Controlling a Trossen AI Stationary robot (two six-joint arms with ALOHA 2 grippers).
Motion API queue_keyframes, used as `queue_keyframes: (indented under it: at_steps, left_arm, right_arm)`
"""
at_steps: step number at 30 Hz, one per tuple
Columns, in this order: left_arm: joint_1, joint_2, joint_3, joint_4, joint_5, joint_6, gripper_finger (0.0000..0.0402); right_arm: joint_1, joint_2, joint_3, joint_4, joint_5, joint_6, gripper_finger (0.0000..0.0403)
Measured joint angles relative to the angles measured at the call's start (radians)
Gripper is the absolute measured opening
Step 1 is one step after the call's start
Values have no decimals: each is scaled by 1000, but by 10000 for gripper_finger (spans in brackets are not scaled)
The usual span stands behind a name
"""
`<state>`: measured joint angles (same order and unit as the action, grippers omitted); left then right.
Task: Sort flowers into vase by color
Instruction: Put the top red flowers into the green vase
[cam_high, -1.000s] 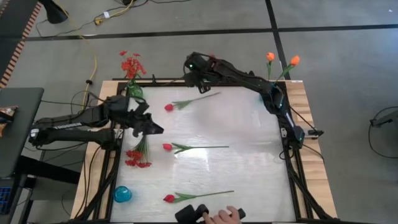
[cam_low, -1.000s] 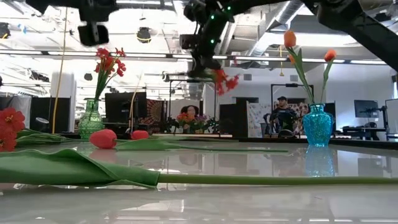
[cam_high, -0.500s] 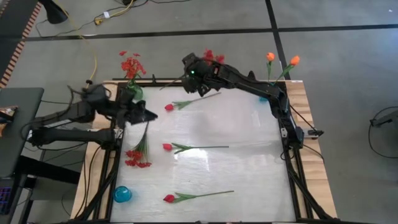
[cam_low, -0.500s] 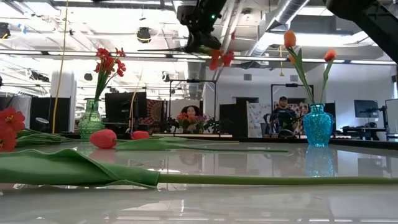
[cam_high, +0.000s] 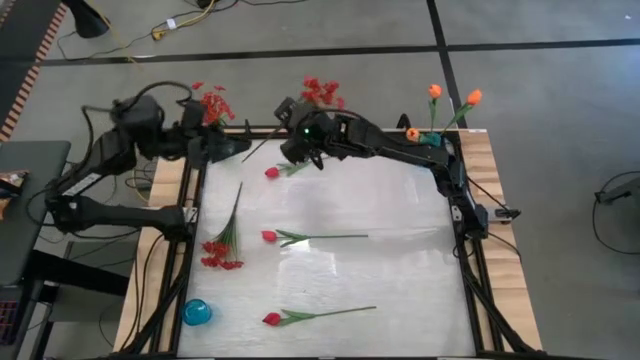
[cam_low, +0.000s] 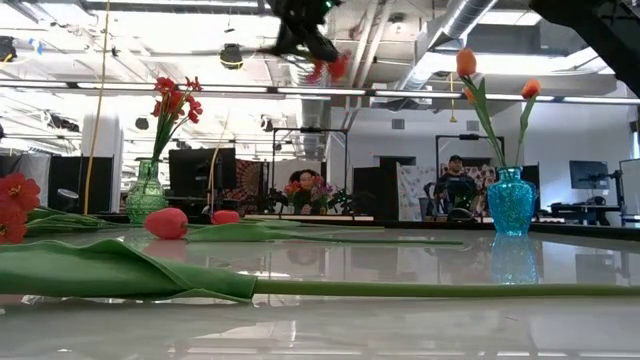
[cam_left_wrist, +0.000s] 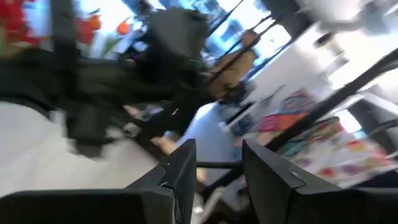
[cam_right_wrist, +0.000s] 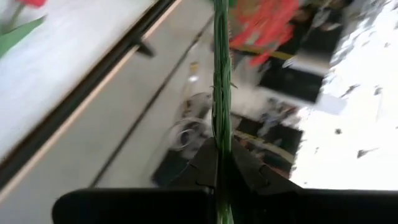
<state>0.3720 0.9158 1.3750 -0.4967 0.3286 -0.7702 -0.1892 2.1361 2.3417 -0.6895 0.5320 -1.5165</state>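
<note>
Right tool: clamped tight on the stem of a red spray – held above the table's far edge, about 12 o'clock.
Left tool: fingers apart with nothing between them, near the green vase at 10 o'clock.
Green vase: holds one red spray.
Blue vase: at 2 o'clock – three orange tulips inside.
Table: three pinkish-red tulips and another red spray lie flat.

White table: 3 red tulips, red spray, blue vase.
</note>
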Motion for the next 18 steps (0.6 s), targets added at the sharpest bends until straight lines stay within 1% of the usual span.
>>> queue_keyframes:
  at_steps: [5, 9, 11, 14, 18]
  left_arm:
    - [75, 110, 187, -224, 0, 120, 116]
    - [149, 178, 309, -410, 1, 176, 116]
    - [181, 201, 341, -480, 17, 180, 116]
    - [228, 217, 348, -535, 78, 181, 116]
    - [271, 237, 348, -543, 165, 191, 116]
  right_arm:
    - [47, 0, 0, 140, -3, -116, 40]
    - [71, -15, 0, 203, -18, -148, 40]
    - [82, -28, 0, 209, -20, -152, 40]
    - [96, -34, 0, 238, -42, -166, 40]
    - [113, -45, 0, 248, -66, -190, 40]
